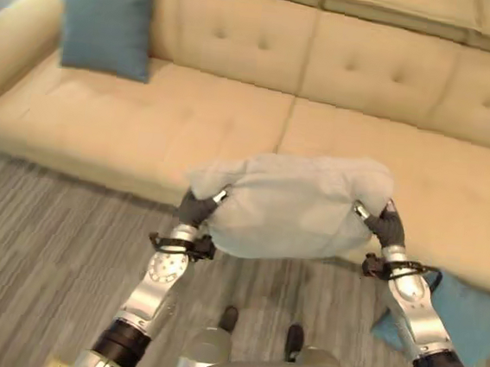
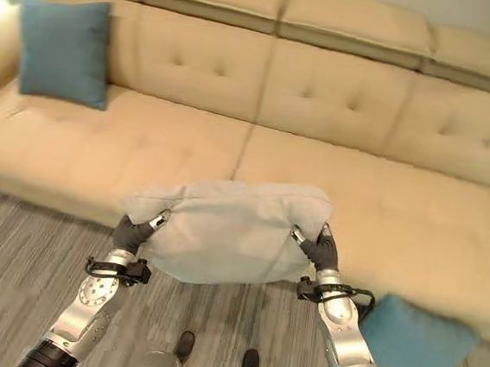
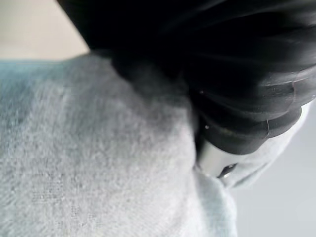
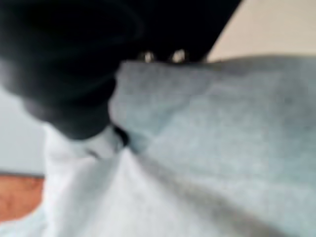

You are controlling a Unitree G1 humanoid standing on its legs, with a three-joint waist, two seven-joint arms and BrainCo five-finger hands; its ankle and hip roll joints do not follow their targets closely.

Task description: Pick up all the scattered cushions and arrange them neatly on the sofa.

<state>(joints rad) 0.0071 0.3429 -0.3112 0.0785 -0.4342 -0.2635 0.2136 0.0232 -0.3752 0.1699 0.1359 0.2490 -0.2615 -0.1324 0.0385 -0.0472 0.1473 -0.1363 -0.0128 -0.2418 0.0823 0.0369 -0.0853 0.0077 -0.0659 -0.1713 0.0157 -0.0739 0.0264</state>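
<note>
I hold a light grey cushion [image 1: 291, 205] in the air between both hands, just in front of the sofa's seat edge. My left hand [image 1: 195, 206] grips its left side and my right hand [image 1: 387, 225] its right side, thumbs on top and the cloth bunched at each hand. Up close, the grey fabric [image 3: 98, 158] lies against the left hand's cover, and it folds by the right hand [image 4: 74, 98]. A blue cushion [image 1: 106, 21] stands upright against the sofa's back at the far left. A second blue cushion [image 2: 412, 343] lies on the floor at the right.
The long beige tufted sofa [image 1: 129, 120] spans the view, its seat bare from the blue cushion rightward. Grey striped carpet [image 1: 40, 233] covers the floor in front. The sofa's left armrest [image 1: 7, 39] rises at the far left.
</note>
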